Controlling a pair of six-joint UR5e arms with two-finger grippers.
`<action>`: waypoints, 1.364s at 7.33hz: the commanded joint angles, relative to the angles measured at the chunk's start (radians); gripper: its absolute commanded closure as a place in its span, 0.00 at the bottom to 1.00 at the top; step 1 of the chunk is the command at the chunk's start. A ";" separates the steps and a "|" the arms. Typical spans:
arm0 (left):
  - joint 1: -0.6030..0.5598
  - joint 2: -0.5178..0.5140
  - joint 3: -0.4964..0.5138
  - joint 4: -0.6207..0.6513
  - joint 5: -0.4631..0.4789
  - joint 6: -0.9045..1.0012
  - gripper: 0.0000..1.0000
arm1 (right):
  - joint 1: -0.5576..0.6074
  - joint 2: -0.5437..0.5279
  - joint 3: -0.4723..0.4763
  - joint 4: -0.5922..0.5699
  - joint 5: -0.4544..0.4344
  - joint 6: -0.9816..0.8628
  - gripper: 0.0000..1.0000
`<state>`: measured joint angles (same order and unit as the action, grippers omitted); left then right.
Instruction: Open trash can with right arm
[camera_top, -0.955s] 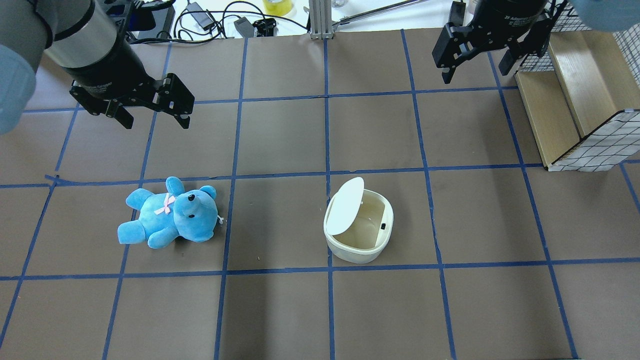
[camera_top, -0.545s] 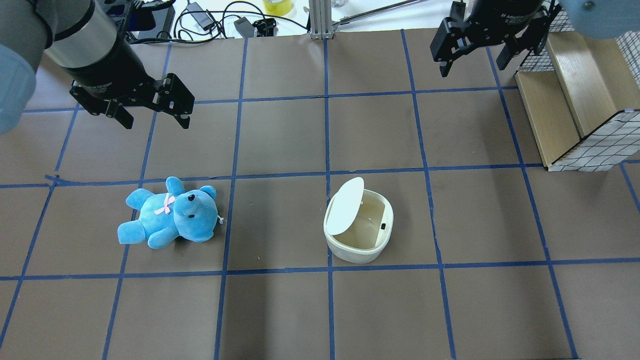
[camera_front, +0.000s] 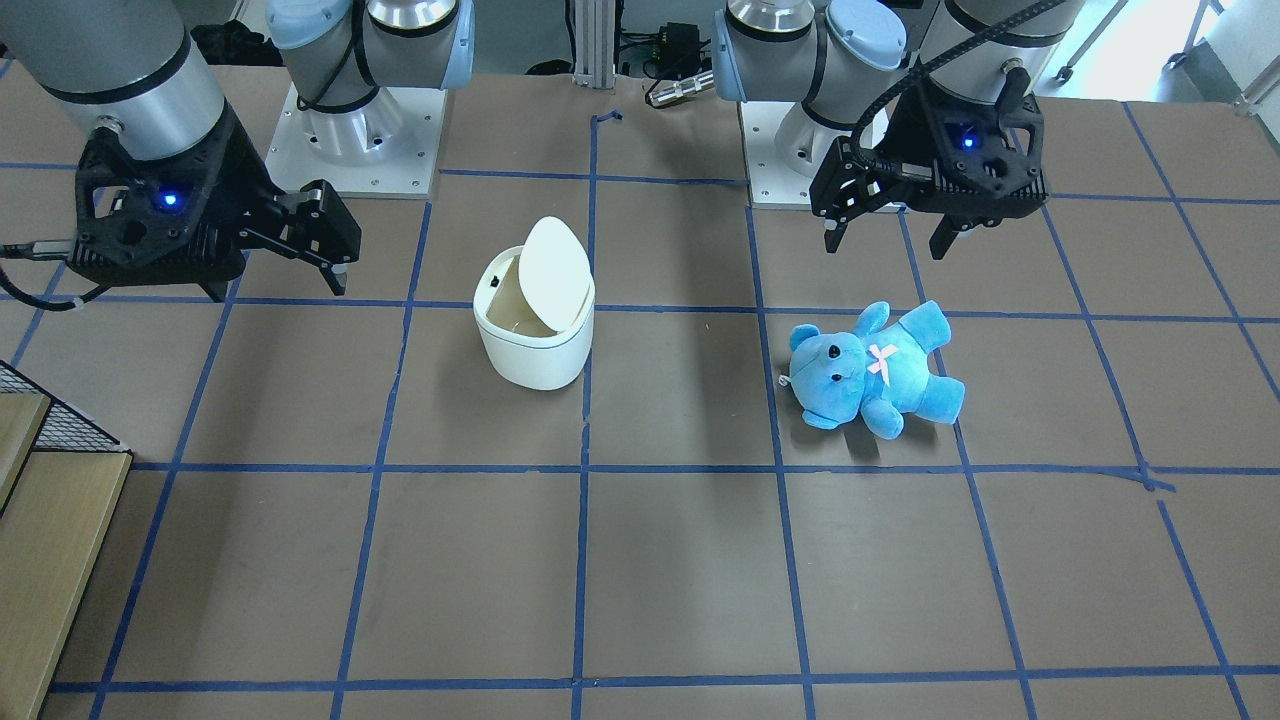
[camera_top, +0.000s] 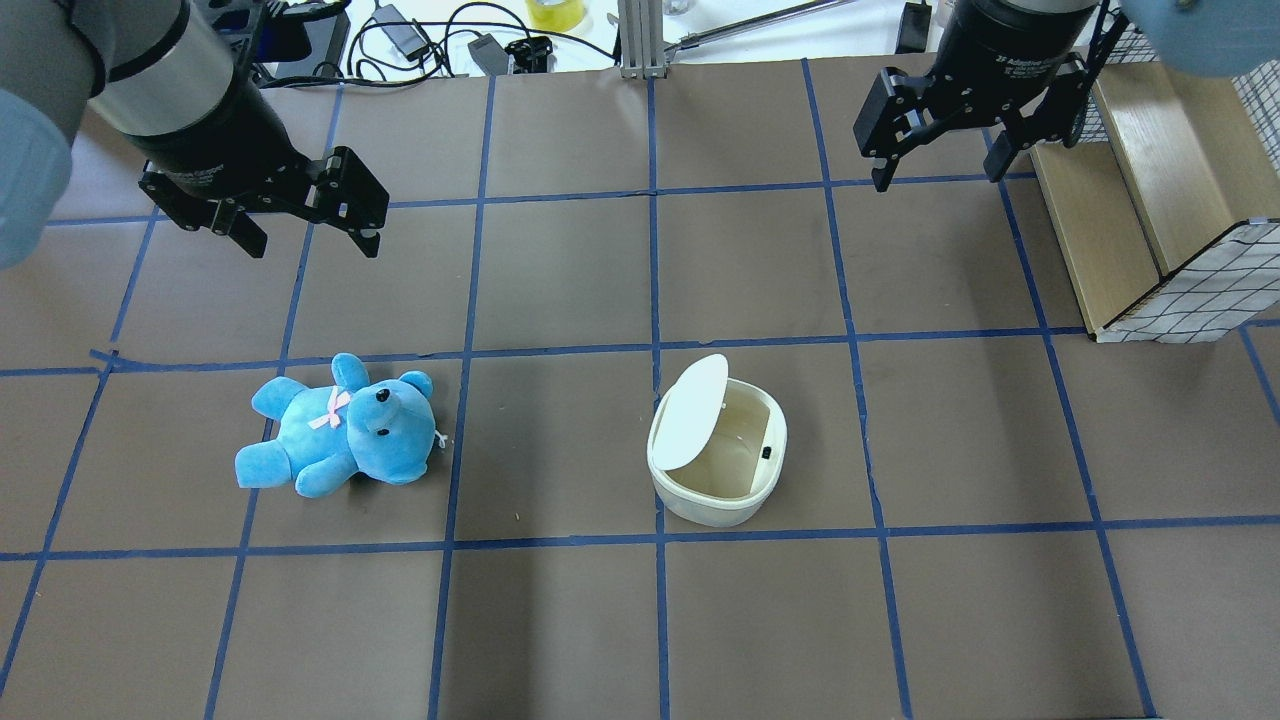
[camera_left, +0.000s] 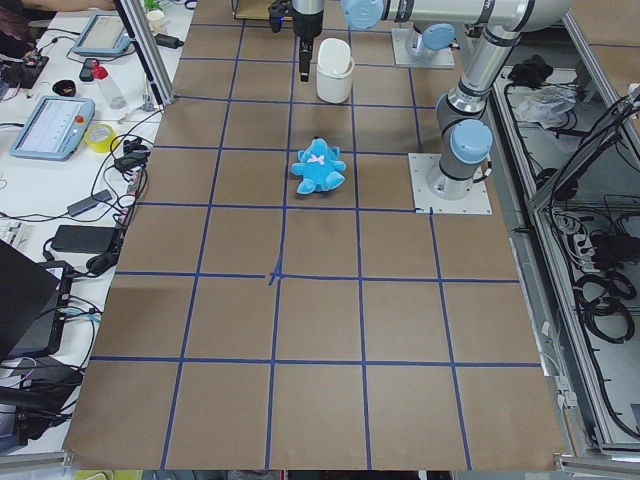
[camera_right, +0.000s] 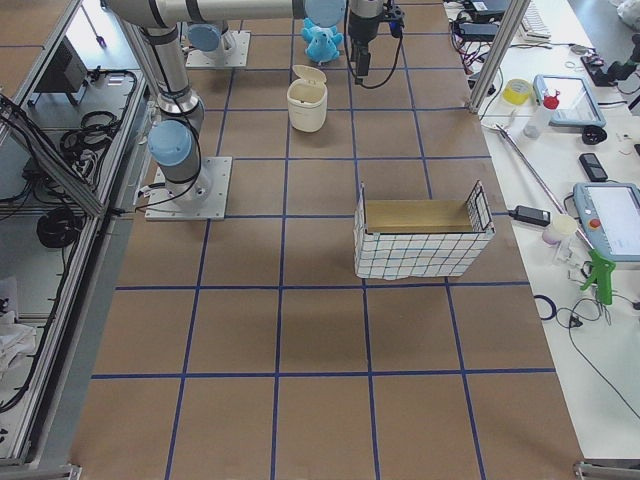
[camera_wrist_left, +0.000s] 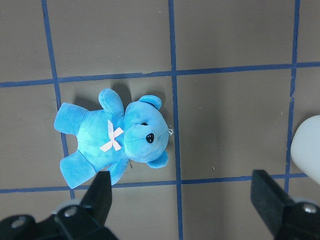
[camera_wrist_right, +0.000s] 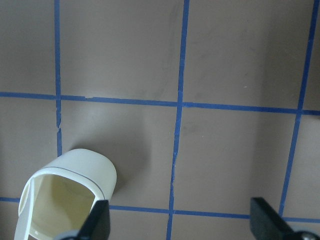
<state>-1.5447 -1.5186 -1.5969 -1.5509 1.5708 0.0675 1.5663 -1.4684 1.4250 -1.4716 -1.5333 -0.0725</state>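
Note:
The white trash can (camera_top: 717, 495) stands mid-table with its flip lid (camera_top: 690, 412) raised and its beige inside showing. It also shows in the front view (camera_front: 535, 345) and the right wrist view (camera_wrist_right: 75, 167). My right gripper (camera_top: 938, 178) is open and empty, high above the table, well behind and to the right of the can. In the front view it (camera_front: 278, 280) hangs left of the can. My left gripper (camera_top: 312, 245) is open and empty above the blue plush bear (camera_top: 340, 440).
A wire-mesh box with wooden shelves (camera_top: 1150, 200) stands at the right edge, close to the right gripper. The bear lies one grid square left of the can. Cables and tools lie past the far table edge.
The right gripper has shifted slightly toward the near side and turned a little. The can's lid stays up; the left arm and the bear have not moved.

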 joint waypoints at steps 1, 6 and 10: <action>0.000 0.000 0.000 0.000 0.000 0.000 0.00 | 0.000 0.000 0.000 0.030 0.007 0.003 0.00; 0.000 0.000 0.000 0.000 0.000 0.000 0.00 | -0.025 -0.001 0.000 0.027 -0.005 -0.004 0.00; 0.000 0.000 0.000 0.000 0.000 0.000 0.00 | -0.022 -0.063 0.095 -0.056 -0.004 0.002 0.00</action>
<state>-1.5447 -1.5186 -1.5968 -1.5509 1.5708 0.0675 1.5434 -1.5208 1.4978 -1.4719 -1.5335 -0.0716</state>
